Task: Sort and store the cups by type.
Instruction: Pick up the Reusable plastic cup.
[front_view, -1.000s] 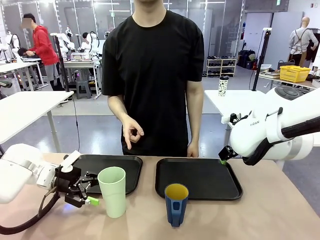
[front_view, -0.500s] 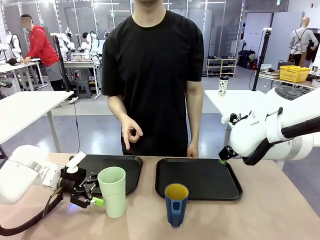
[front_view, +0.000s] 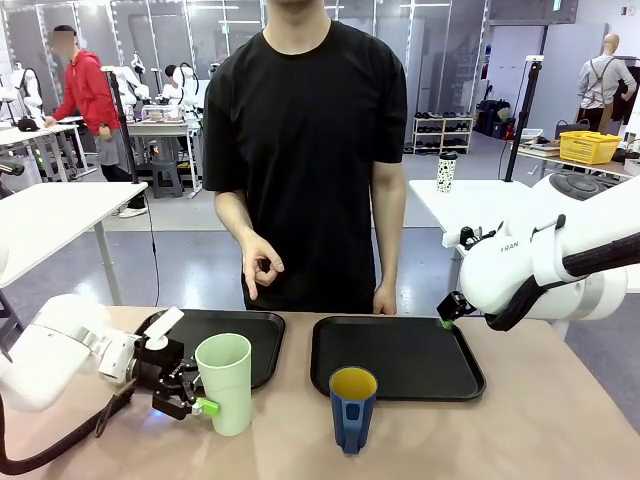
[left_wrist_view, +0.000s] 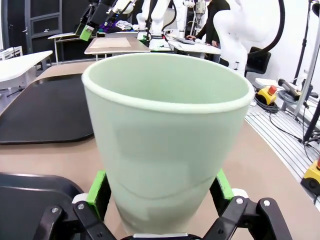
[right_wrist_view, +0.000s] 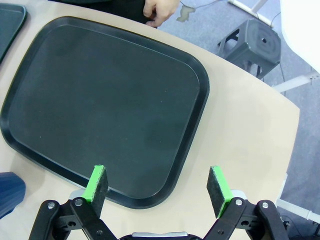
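The tall pale green tumbler (front_view: 225, 383) stands upright on the table in front of the left tray (front_view: 262, 358). My left gripper (front_view: 200, 392) is open, with a green pad on each side of the tumbler's (left_wrist_view: 167, 145) lower half; I cannot tell whether the pads touch it. To the right stands the dark blue cup (front_view: 352, 407), yellow inside, handle facing me. My right gripper (front_view: 447, 318) hovers open and empty over the near right rim of the right tray (right_wrist_view: 100, 100); in the right wrist view the gripper (right_wrist_view: 158, 185) is open and the blue cup's edge (right_wrist_view: 10, 192) is at the lower left.
Both black trays (front_view: 400, 355) lie bare, side by side at the far half of the table. The person stands behind them, one hand (front_view: 262, 268) raised over the left tray, the other (front_view: 385, 298) hanging by the right tray's far rim. A spotted white cup (front_view: 446, 172) stands on another table.
My left gripper has slid right along the table until its open fingers straddle the green tumbler. The right arm, both cups and the person's hands have stayed put.
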